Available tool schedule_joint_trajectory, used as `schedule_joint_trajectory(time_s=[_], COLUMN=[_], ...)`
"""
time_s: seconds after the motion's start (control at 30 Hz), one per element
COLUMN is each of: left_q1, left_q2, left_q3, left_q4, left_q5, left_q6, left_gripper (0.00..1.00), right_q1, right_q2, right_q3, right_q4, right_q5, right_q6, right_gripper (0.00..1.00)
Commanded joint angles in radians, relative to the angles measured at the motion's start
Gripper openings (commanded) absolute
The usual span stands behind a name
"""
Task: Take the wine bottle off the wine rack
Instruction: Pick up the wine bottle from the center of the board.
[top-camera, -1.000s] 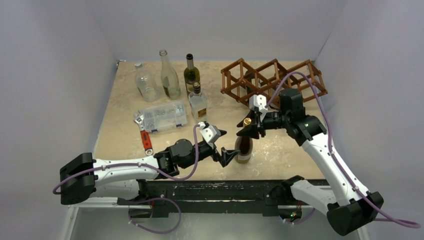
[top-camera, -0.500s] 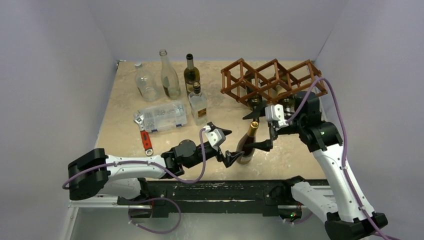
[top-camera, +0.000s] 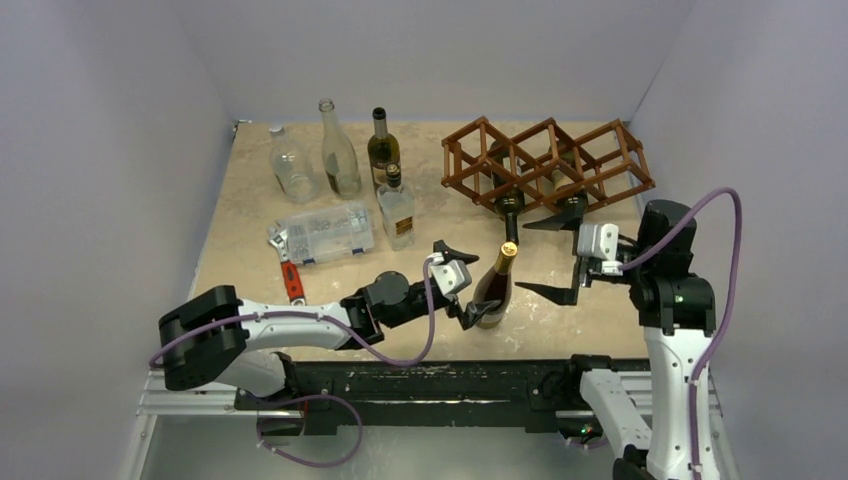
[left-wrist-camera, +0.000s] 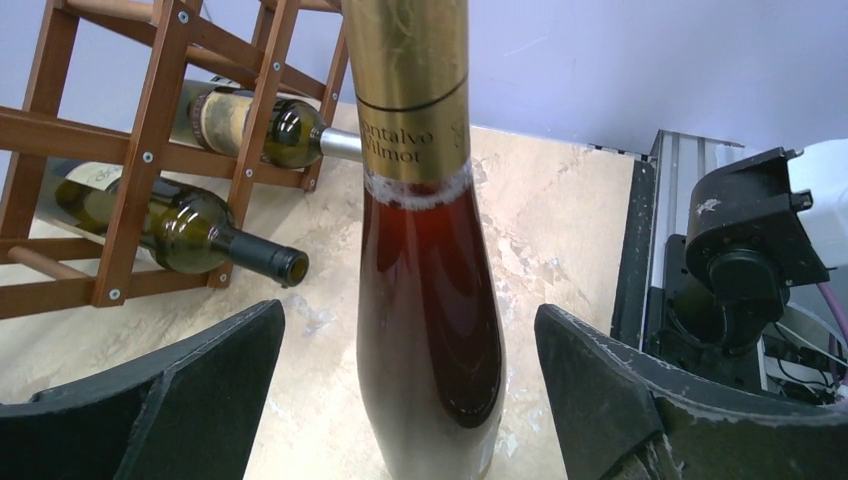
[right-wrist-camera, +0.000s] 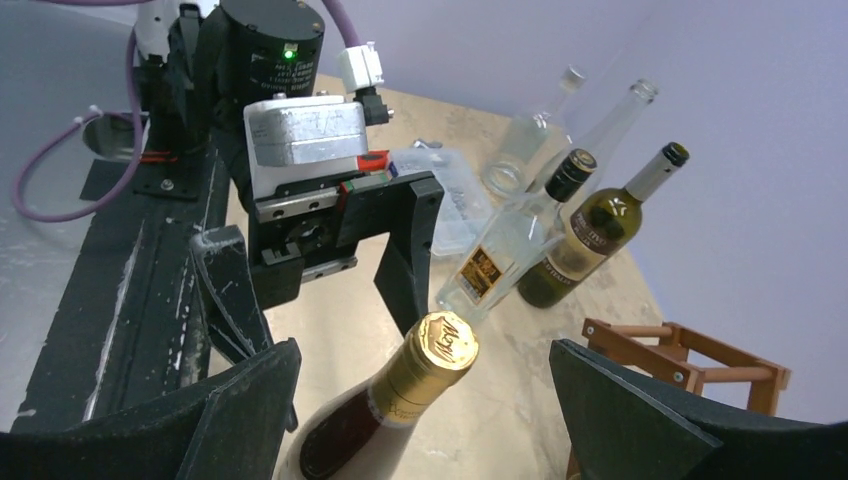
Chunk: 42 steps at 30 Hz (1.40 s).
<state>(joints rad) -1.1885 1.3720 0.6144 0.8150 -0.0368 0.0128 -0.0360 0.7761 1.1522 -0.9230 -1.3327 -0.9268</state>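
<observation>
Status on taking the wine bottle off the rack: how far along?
Done, apparently: the wine bottle stands on the table, clear of the wine rack. In hand: nothing. The left end effector brackets the bottle, open with gaps either side; the right end effector is open, off to its side. Left: probably closing the left end effector on the bottle. Two other bottles lie in the rack.

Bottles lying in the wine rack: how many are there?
2. Both necks stick out of the wine rack's near side: one bottle left of middle, the other right. None looks hidden.
</observation>
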Motion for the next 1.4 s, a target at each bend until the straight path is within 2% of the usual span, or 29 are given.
schedule_joint_trajectory(time_s=[0.0,0.23,0.5,0.7,0.83,1.0,1.1,1.17,1.37], left_q1=[0.030,0.064,0.078,0.078,0.078,0.077,0.078,0.078,0.077], left_q2=[0.041,0.099,0.132,0.162,0.174,0.197,0.204,0.204,0.149], left_q3=[0.075,0.149,0.199,0.220,0.232,0.256,0.262,0.266,0.252], left_q4=[0.090,0.075,0.064,0.074,0.077,0.075,0.073,0.070,0.028], left_q5=[0.084,0.156,0.225,0.236,0.235,0.202,0.185,0.183,0.169], left_q6=[0.003,-0.044,-0.050,-0.090,-0.098,-0.122,-0.129,-0.131,-0.103], left_gripper=[0.95,0.92,0.90,0.92,0.93,0.89,0.80,0.69,0.15], right_q1=[-0.055,-0.097,-0.163,-0.200,-0.217,-0.222,-0.224,-0.226,-0.228], right_q2=[-0.010,-0.016,-0.009,-0.007,-0.006,-0.005,-0.008,-0.010,-0.018], right_q3=[0.005,-0.052,-0.169,-0.235,-0.261,-0.277,-0.281,-0.282,-0.289], right_q4=[0.112,0.239,0.483,0.603,0.676,0.700,0.702,0.704,0.706], right_q5=[-0.044,-0.022,0.030,0.051,0.121,0.161,0.172,0.174,0.176], right_q6=[0.147,0.296,0.523,0.636,0.706,0.730,0.730,0.731,0.730], right_gripper=[0.99,0.99,0.99,0.99,0.99,0.99,0.99,0.99,0.99])
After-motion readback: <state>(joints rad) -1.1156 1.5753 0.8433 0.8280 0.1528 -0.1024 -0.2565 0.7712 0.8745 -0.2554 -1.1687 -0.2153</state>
